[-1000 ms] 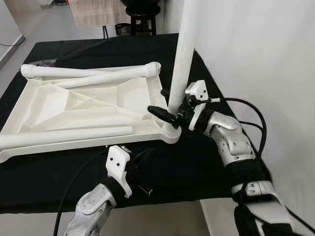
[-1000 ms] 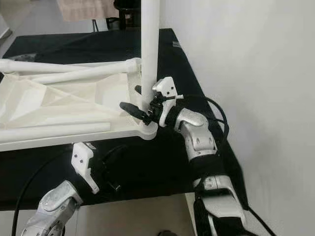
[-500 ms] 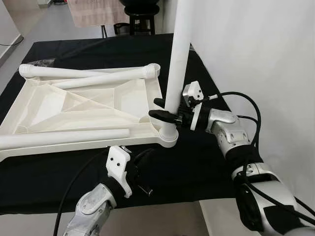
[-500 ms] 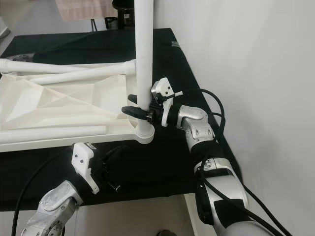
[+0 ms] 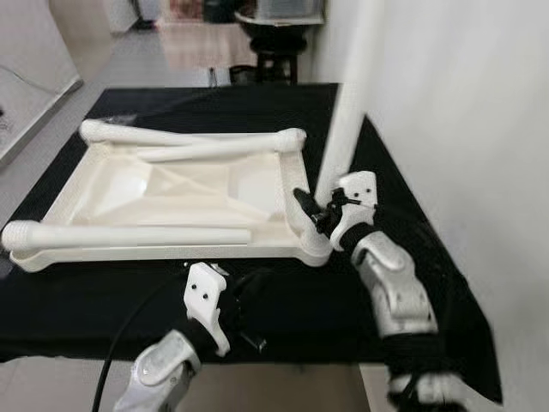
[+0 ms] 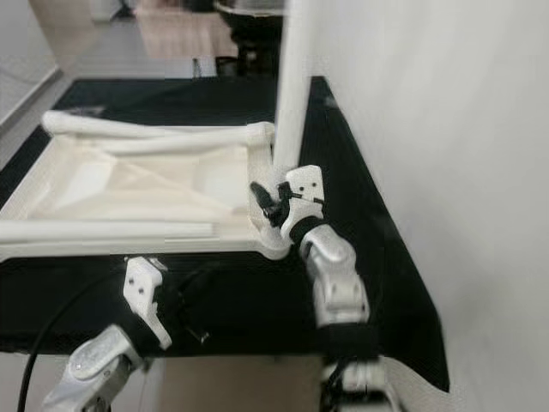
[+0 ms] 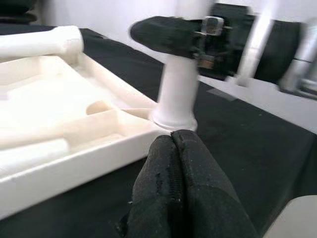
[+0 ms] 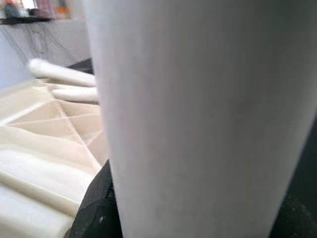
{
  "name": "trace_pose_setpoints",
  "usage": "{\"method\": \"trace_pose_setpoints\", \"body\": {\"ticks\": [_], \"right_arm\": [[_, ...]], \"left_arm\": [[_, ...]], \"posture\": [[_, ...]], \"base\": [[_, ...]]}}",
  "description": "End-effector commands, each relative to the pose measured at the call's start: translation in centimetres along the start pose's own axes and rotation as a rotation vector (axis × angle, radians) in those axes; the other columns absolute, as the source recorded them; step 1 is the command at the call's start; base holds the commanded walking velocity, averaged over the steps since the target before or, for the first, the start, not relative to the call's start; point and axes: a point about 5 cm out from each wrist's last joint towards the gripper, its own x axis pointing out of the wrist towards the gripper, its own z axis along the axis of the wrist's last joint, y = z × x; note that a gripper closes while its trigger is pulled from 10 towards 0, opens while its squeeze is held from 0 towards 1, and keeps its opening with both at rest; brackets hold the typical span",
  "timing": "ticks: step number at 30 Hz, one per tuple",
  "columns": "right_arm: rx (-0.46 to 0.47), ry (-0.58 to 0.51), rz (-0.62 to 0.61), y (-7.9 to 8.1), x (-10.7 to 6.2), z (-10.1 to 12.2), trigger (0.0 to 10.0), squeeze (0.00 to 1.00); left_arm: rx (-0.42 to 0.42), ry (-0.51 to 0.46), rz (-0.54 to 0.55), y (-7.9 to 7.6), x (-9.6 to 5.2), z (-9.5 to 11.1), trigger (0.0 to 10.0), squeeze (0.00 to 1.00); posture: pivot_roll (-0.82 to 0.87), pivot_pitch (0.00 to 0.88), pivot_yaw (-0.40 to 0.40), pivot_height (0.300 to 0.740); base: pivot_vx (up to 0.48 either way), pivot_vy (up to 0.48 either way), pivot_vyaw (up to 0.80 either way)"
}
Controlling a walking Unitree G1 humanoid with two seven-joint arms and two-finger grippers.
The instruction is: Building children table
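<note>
Tabletop: white plastic tabletop (image 5: 171,193) lies upside down on the black surface (image 5: 103,296), its ribbed hollow underside facing up like a shallow tray.
Inside the tabletop: one loose leg (image 5: 137,236) lies along the near rim; a second loose leg (image 5: 219,150) lies slanted toward the far right corner; a third leg (image 5: 129,133) lies along the far rim.
Upright leg: fourth white leg (image 5: 343,137) stands nearly vertical in the near right corner socket (image 5: 313,249) of the tabletop, close to the white wall (image 5: 463,129).
Right gripper: right gripper (image 5: 310,210) sits low on the upright leg, just above the socket, its black fingers clamped on either side of the leg; the right wrist view has the leg pressed close against the camera.
Left gripper: left gripper (image 7: 173,163) hovers over the black surface just in front of the tabletop's near edge, fingers pressed together with nothing between them, pointing toward the socket.
Background: dark stool (image 5: 279,39) stands beyond the far end of the surface.
Change since half a second ago: whole view has shifted and blurred, so the camera moved; right gripper's fingers now point more toward the far side than before; left gripper's place by the near edge is unchanged.
</note>
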Motion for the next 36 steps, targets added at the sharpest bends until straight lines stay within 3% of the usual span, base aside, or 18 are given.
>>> {"method": "trace_pose_setpoints", "body": {"ticks": [1, 5, 6, 7, 9, 10, 11, 14, 15, 16, 17, 21, 29, 30, 31, 33, 34, 36], "right_arm": [[0.038, 0.19, -0.002, 0.9, -0.4, -3.5, 0.0, 0.0], [-0.002, 0.169, -0.004, 0.9, 1.0, -3.0, 0.0, 0.0], [-0.022, 0.171, -0.022, 0.3, 1.6, -2.9, 1.3, 0.0], [-0.028, 0.162, -0.021, 0.1, 1.8, -2.7, 10.0, 0.0], [-0.031, 0.155, -0.02, -0.1, 1.9, -2.5, 10.0, 0.0], [-0.029, 0.138, 0.005, -0.2, 2.0, -2.1, 10.0, 0.75], [-0.009, 0.117, 0.031, -0.1, 2.1, -1.5, 10.0, 1.0], [0.013, 0.048, 0.112, 0.0, 2.0, 0.3, 10.0, 1.0], [0.011, 0.021, 0.165, 0.0, 2.1, 0.9, 10.0, 0.86], [0.011, 0.021, 0.165, 0.0, 2.1, 0.9, 10.0, 0.86], [0.005, -0.009, 0.246, 0.0, 2.2, 1.6, 10.0, 0.0], [0.001, -0.026, 0.298, -0.1, 2.2, 2.0, 10.0, 0.0], [-0.098, 0.013, 0.618, -2.1, 2.8, 2.0, 10.0, 0.0], [-0.096, 0.024, 0.644, -2.4, 3.1, 2.0, 4.5, 0.0], [-0.094, 0.026, 0.655, -2.6, 3.3, 2.1, 2.1, 0.0], [-0.094, 0.026, 0.655, -2.6, 3.3, 2.1, 2.1, 0.0], [-0.073, 0.029, 0.665, -2.7, 3.5, 2.2, 0.0, 0.0], [-0.056, 0.027, 0.669, -2.8, 3.7, 2.3, 0.0, 0.0]], "left_arm": [[-0.002, 0.004, -0.006, 0.0, 0.0, 0.1, 10.0, 0.0], [-0.002, 0.004, -0.006, -0.1, 0.2, 0.1, 10.0, 0.0], [-0.002, 0.002, -0.005, -0.3, 0.2, 0.0, 10.0, 0.0], [-0.002, 0.001, -0.003, -0.3, 0.2, 0.0, 10.0, 0.0], [-0.002, 0.0, -0.002, -0.3, 0.2, 0.0, 10.0, 0.0], [-0.003, -0.001, -0.001, -0.3, 0.3, 0.0, 10.0, 0.0], [-0.003, -0.001, -0.001, -0.3, 0.3, -0.1, 10.0, 0.0], [-0.005, 0.002, -0.002, -0.2, 0.3, -0.2, 10.0, 0.0], [-0.006, 0.003, -0.002, -0.2, 0.3, -0.2, 10.0, 0.0], [-0.006, 0.003, -0.002, -0.2, 0.3, -0.2, 10.0, 0.0], [-0.006, 0.003, -0.002, -0.2, 0.3, -0.2, 10.0, 0.0], [-0.006, 0.004, -0.002, -0.2, 0.3, -0.2, 10.0, 0.0], [-0.008, 0.005, -0.003, -0.4, 0.3, -0.2, 10.0, 0.0], [-0.009, 0.006, -0.004, -0.4, 0.3, -0.3, 10.0, 0.0], [-0.009, 0.006, -0.004, -0.5, 0.3, -0.3, 10.0, 0.0], [-0.009, 0.006, -0.004, -0.5, 0.3, -0.3, 10.0, 0.0], [-0.01, 0.007, -0.004, -0.5, 0.3, -0.3, 10.0, 0.0], [-0.011, 0.009, -0.004, -0.5, 0.3, -0.5, 10.0, 0.0]], "posture": [[0.07, 0.13, -0.024, 0.74], [0.07, 0.121, -0.03, 0.74], [0.07, 0.121, -0.036, 0.74], [0.07, 0.119, -0.039, 0.74], [0.07, 0.119, -0.039, 0.74], [0.07, 0.116, -0.04, 0.74], [0.07, 0.114, -0.039, 0.74], [0.07, 0.111, -0.036, 0.74], [0.07, 0.109, -0.036, 0.74], [0.07, 0.109, -0.036, 0.74], [0.07, 0.109, -0.036, 0.74], [0.07, 0.109, -0.036, 0.74], [0.08, 0.1, -0.041, 0.74], [0.08, 0.098, -0.042, 0.74], [0.08, 0.098, -0.042, 0.74], [0.08, 0.098, -0.042, 0.74], [0.08, 0.097, -0.043, 0.74], [0.08, 0.096, -0.043, 0.74]], "base": [[0.0, 0.0, 0.0], [0.0, 0.0, 0.0], [0.0, 0.0, 0.0], [0.0, 0.0, 0.0], [0.0, 0.0, 0.0], [0.0, 0.0, 0.0], [0.0, 0.0, 0.0], [0.0, 0.0, 0.0], [0.0, 0.0, 0.0], [0.0, 0.0, 0.0], [0.0, 0.0, 0.0], [0.0, 0.0, 0.0], [0.0, 0.0, 0.0], [0.0, 0.0, 0.0], [0.0, 0.0, 0.0], [0.0, 0.0, 0.0], [0.0, 0.0, 0.0], [0.0, 0.0, 0.0]]}}
